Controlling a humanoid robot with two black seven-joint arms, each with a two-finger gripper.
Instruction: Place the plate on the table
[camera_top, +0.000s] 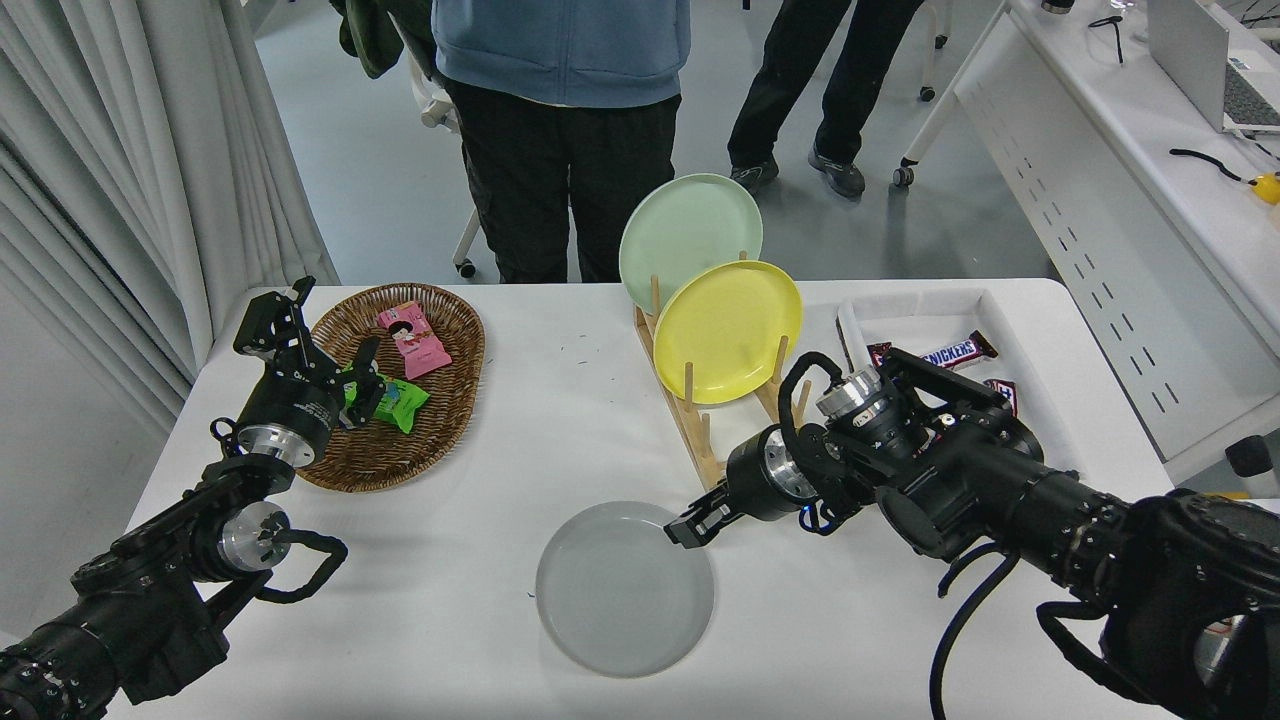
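left pincer (320, 345) is parked way off to the left of the working one, hovering over the oval brown wicker basket (395, 385) with the snack packets, fingers spread, holding nothing. moving right: the round plain light-grey plate (625, 589) sits low on the big white worktop (520, 400), looks about flat, face up. it's just left of and a bit nearer the camera than the right pincer (685, 528), whose tips are right on its upper-right rim. looks to be letting go of that rim to me, though the jaws are small and dark so i wouldn't swear to it.

a round plate has no real long axis and doesn't point anywhere, so what matters is just that the rim is the contact spot and the right arm is by far the closer one.

behind the right pincer is the wooden peg rack (700, 420) with the yellow round plate (728, 330) and pale green round plate (690, 240) standing in it. i'd guess moving the arm away is what's left.
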